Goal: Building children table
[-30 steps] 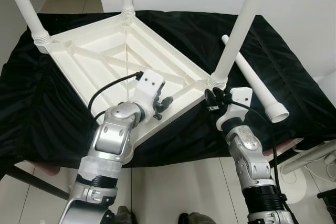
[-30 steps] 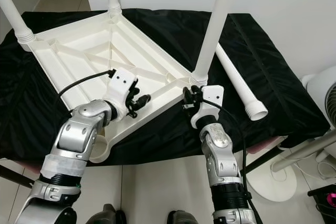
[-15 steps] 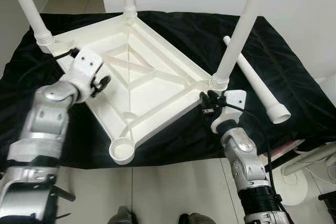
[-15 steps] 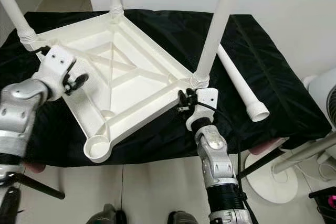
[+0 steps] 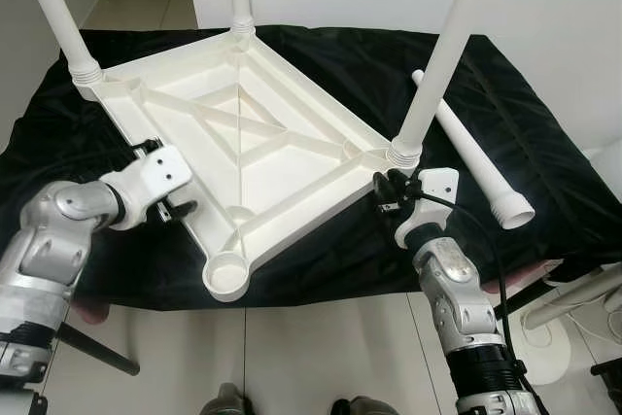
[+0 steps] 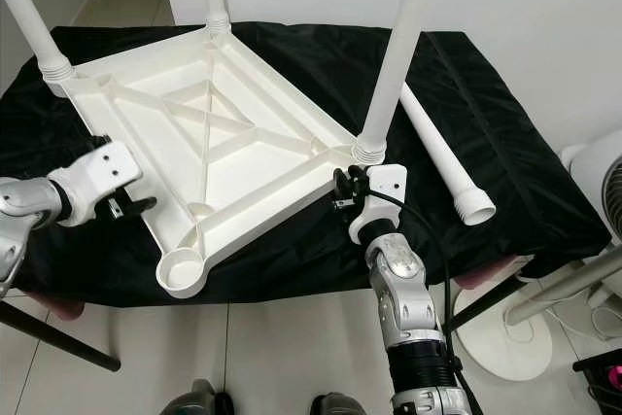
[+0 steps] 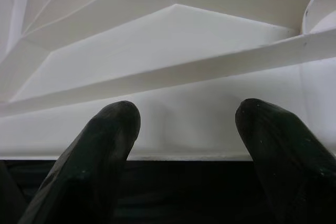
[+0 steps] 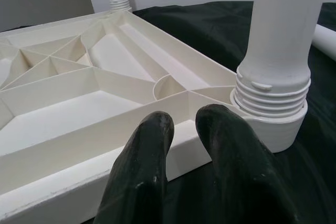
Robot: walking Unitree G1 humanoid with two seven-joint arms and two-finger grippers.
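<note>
Your upside-down white table (image 5: 262,143) on the black cloth (image 5: 389,65), three legs screwed in, loose leg (image 5: 473,151) at 3 o'clock, your left gripper (image 7: 184,129) spread wide at the 9 o'clock rim, your right gripper (image 8: 181,124) narrow, empty, beside the 4 o'clock corner leg (image 8: 286,40).

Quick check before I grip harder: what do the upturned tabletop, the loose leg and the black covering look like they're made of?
Upturned tabletop: looks like moulded white plastic, semi-matte, with thin ribs and a round socket at the corner.
Loose leg: likely the same plastic, a hollow tube with an open flared end.
Black covering: fabric, slightly shiny, creased and draped.
</note>
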